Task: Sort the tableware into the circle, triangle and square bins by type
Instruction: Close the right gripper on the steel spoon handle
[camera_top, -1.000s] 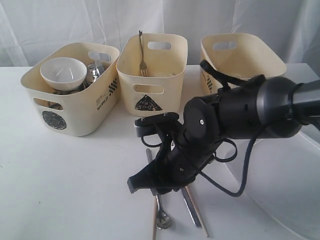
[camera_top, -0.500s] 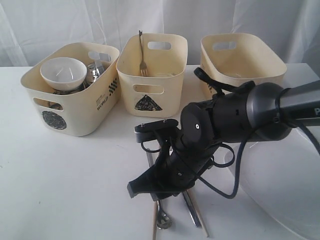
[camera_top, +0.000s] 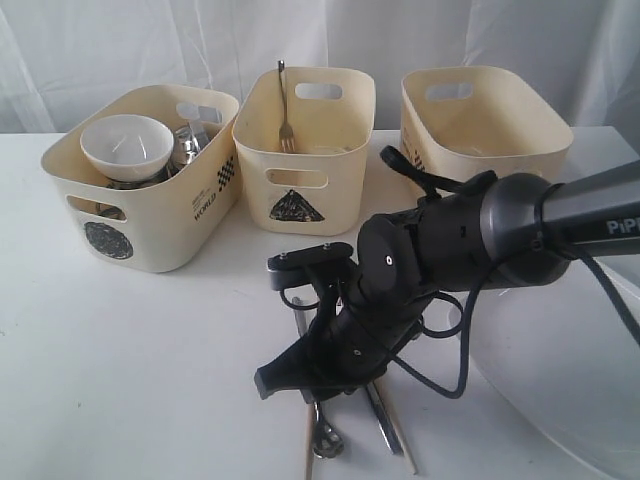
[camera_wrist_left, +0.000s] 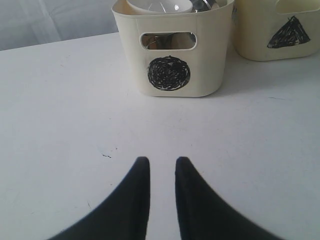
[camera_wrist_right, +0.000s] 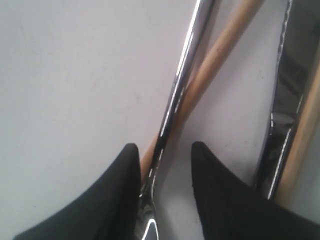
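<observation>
Now the right arm has dipped a little lower and leaned further toward the near edge of the table (camera_top: 150, 350) than a second ago, bringing the right gripper (camera_wrist_right: 165, 147) down onto the loose cutlery there. Nothing else has moved: the spoon (camera_top: 325, 438), the knife (camera_top: 381, 418) and the chopsticks (camera_top: 404, 447) lie where they lay, side by side at the near edge, partly under the arm.

Seen from the wrist, the gripper's fingers stand parted on either side of the spoon's handle, with one chopstick touching that handle and slipping beneath it. They have not clamped, so nothing is held. The left gripper (camera_wrist_left: 159, 165) hangs over bare table in front of the circle bin (camera_wrist_left: 170, 75), its fingers a narrow slit apart and empty.

This reads as the start of the next pick. The fork (camera_top: 283, 105) already stands in the triangle bin (camera_top: 300, 185), the white bowl (camera_top: 125, 148) and a mug (camera_top: 188, 148) sit in the circle bin, and the plate (camera_top: 560, 400) waits at the near right corner. The spoon probably goes next, to join the fork; the chopstick pressed against it could get pinched along with it
</observation>
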